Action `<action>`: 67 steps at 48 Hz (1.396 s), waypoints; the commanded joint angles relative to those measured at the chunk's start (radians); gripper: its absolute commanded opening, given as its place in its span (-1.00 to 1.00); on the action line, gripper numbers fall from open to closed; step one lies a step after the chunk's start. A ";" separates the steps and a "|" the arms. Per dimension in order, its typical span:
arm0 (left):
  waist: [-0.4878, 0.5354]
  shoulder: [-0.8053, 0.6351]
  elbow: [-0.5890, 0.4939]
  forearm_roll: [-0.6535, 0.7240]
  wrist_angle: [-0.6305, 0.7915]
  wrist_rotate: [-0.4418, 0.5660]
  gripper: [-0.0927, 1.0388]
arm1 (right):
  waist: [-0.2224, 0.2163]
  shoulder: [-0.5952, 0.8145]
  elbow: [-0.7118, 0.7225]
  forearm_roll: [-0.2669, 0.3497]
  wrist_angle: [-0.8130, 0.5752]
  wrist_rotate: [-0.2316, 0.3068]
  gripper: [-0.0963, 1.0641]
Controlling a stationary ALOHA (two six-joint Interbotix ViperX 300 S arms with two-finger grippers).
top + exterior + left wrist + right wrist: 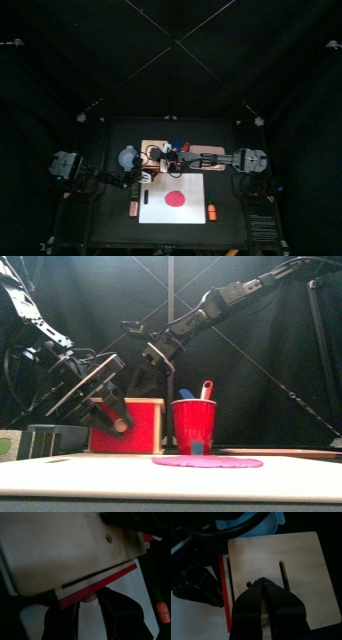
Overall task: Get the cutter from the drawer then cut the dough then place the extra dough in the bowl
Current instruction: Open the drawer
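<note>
The left jaws are closed around the small pale knob (122, 426) of the red drawer front (115, 575), which stands away from the wooden box (298, 572) by only a narrow dark gap, so I cannot see inside. The right jaws are shut, with their tips down on the top of the box. The red dough (174, 197) lies flat on the white board (167, 213) on the desk before the box, and the blue-grey bowl (130, 156) is just beside the box.

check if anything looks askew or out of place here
Nothing spilled or damaged. Only the red drawer front of the pale wooden box stands slightly ajar, left gripper at its knob, right gripper resting on the box top.
</note>
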 commanded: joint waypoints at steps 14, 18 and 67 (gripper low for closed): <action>-0.101 -0.020 -0.018 -0.028 0.009 0.003 -0.07 | -0.009 -0.003 0.014 0.002 0.021 0.003 -0.78; -0.121 -0.020 -0.020 -0.037 0.011 0.003 -0.07 | -0.009 -0.003 0.014 0.002 0.021 0.002 -0.78; -0.201 0.043 -0.075 -0.057 0.037 0.003 -0.07 | -0.011 0.014 0.008 -0.011 0.021 0.002 -0.78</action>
